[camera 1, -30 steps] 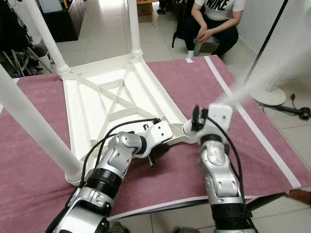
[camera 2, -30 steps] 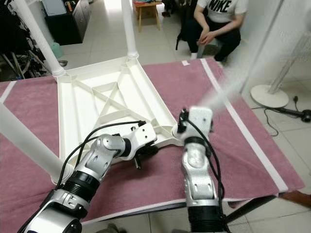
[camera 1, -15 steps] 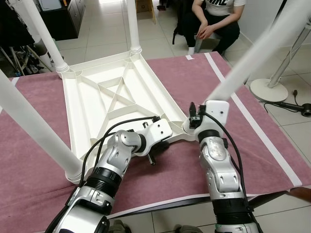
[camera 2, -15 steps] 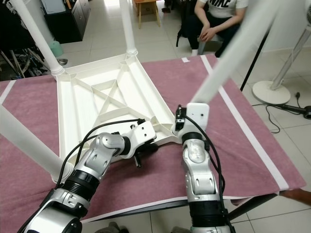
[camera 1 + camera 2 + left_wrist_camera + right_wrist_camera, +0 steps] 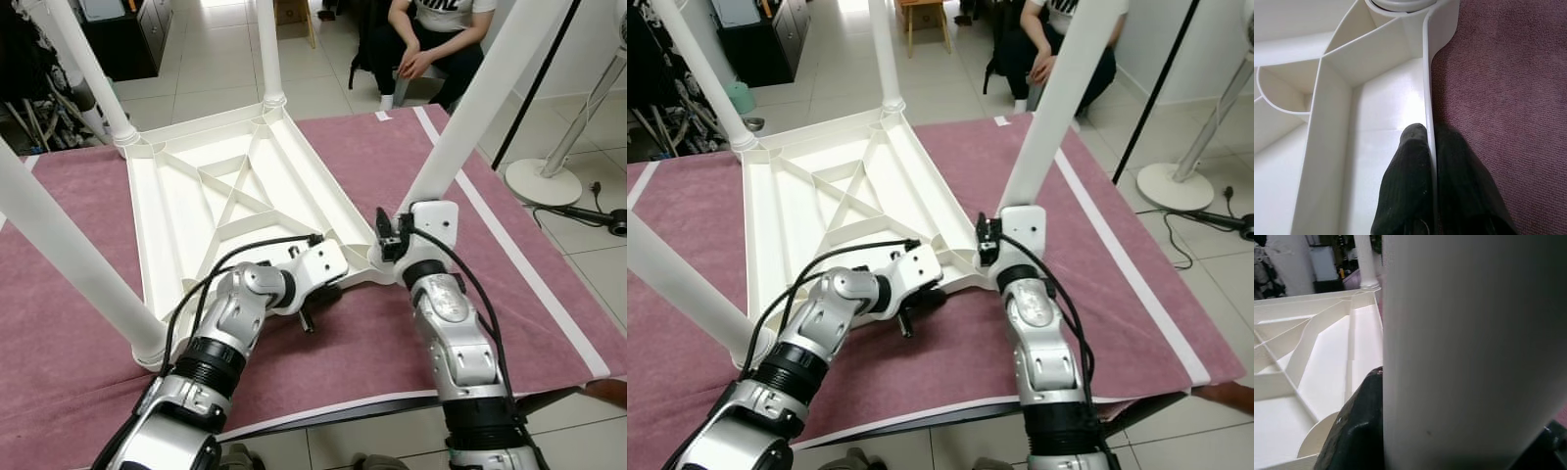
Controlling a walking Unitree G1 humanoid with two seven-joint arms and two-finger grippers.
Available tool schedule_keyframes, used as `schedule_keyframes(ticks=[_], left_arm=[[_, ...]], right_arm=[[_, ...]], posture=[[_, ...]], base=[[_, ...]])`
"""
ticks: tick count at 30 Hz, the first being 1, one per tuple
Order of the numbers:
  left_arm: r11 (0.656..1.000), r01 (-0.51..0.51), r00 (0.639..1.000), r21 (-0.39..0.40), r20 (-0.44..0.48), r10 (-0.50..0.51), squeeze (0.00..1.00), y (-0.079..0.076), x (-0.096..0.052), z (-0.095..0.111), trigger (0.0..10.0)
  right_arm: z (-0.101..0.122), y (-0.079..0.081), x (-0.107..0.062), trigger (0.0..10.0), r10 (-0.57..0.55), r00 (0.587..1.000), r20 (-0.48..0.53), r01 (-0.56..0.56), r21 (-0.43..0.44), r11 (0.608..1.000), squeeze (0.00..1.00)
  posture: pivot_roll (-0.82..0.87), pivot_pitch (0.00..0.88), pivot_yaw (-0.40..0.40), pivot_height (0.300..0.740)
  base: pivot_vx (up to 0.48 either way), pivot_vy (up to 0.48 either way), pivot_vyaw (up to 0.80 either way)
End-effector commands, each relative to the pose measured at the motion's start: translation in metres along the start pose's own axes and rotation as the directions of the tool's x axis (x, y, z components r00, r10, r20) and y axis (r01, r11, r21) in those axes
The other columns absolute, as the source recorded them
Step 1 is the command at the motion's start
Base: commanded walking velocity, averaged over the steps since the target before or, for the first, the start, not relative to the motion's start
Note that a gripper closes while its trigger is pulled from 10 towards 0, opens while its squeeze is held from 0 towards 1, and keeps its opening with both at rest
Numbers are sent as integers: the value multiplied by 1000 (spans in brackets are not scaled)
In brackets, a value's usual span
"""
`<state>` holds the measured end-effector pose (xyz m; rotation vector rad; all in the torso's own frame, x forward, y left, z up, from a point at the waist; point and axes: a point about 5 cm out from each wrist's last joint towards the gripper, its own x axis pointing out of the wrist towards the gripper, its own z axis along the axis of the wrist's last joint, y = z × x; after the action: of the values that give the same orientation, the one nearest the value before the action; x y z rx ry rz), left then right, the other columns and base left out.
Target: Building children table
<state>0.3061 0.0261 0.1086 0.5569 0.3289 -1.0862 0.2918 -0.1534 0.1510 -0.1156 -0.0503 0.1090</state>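
Note:
An upturned white plastic table top (image 5: 225,196) lies on a maroon cloth (image 5: 372,343). Three white legs stand in its corners: far left (image 5: 93,73), far right (image 5: 266,49) and near left (image 5: 69,255). My right gripper (image 5: 392,240) is shut on a fourth white leg (image 5: 480,108), whose lower end is at the near-right corner; the leg leans up and to the right. In the right wrist view a black finger (image 5: 1359,431) presses the leg (image 5: 1459,357). My left gripper (image 5: 1431,132) is shut on the table's thin rim wall (image 5: 1426,73), close to the corner socket (image 5: 1400,5).
A person (image 5: 431,39) sits on a low seat beyond the table's far right. A fan base (image 5: 544,181) and a black slanted pole (image 5: 534,88) stand to the right. A white strip (image 5: 519,264) runs along the cloth's right side, near the edge.
The leg in my right gripper has swung from a low lean to the right to a steeper, more upright stand at the corner. My left gripper has stayed on the rim.

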Motion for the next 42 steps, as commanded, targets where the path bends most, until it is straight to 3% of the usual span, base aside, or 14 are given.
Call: schedule_keyframes(ticks=[1,4,5,9,16,18,21,22,27,38,41,42], left_arm=[[916,-401,910,-2,-116,398,0,21,-8,-27,10000],[916,-401,910,-2,-116,398,0,21,-8,-27,10000],[917,-399,911,1,-116,397,0,22,-8,-27,10000],[917,-399,911,2,-117,396,0,22,-8,-27,10000],[917,-399,911,2,-118,396,0,22,-8,-27,10000],[917,-399,910,3,-119,397,0,21,-8,-27,10000],[917,-400,910,2,-119,397,0,21,-8,-27,10000],[916,-400,910,1,-119,398,0,21,-8,-27,10000],[917,-399,911,0,-118,396,0,20,-8,-27,10000],[914,-405,909,-3,-112,402,0,20,-9,-26,10000],[915,-404,909,-3,-114,401,0,20,-9,-26,10000],[915,-404,909,-3,-114,401,0,20,-9,-26,10000]], right_arm=[[-27,0,-4,10000,96,984,-153,-96,8,995,0],[-27,0,-4,10000,96,984,-153,-96,8,995,0],[-27,-7,0,10000,153,971,-182,-155,0,988,0],[-31,-5,2,10000,252,939,-234,-252,33,967,0],[-30,-4,3,10000,278,931,-238,-276,44,960,0],[-27,-1,5,10000,376,893,-248,-379,37,924,0],[-27,-1,5,10000,418,872,-254,-426,27,905,0],[-27,0,4,10000,463,846,-263,-476,16,879,0],[-28,0,4,10000,496,823,-275,-517,-5,856,0],[-44,12,-4,10000,424,862,-279,-431,41,902,0],[-53,12,-6,10000,293,910,-292,-293,44,955,0],[-53,12,-6,10000,293,910,-292,-293,44,955,0]], posture=[[-32,0,109,740],[-32,0,109,740],[-31,0,112,740],[-27,0,113,740],[-27,0,113,740],[-23,0,112,740],[-23,0,111,740],[-23,0,111,740],[-25,0,108,740],[-20,0,102,740],[-25,0,104,740],[-25,0,104,740]], base=[[0,0,0],[0,0,0],[0,0,0],[0,0,0],[0,0,0],[0,0,0],[0,0,0],[0,0,0],[0,0,0],[0,0,0],[0,0,0],[0,0,0]])
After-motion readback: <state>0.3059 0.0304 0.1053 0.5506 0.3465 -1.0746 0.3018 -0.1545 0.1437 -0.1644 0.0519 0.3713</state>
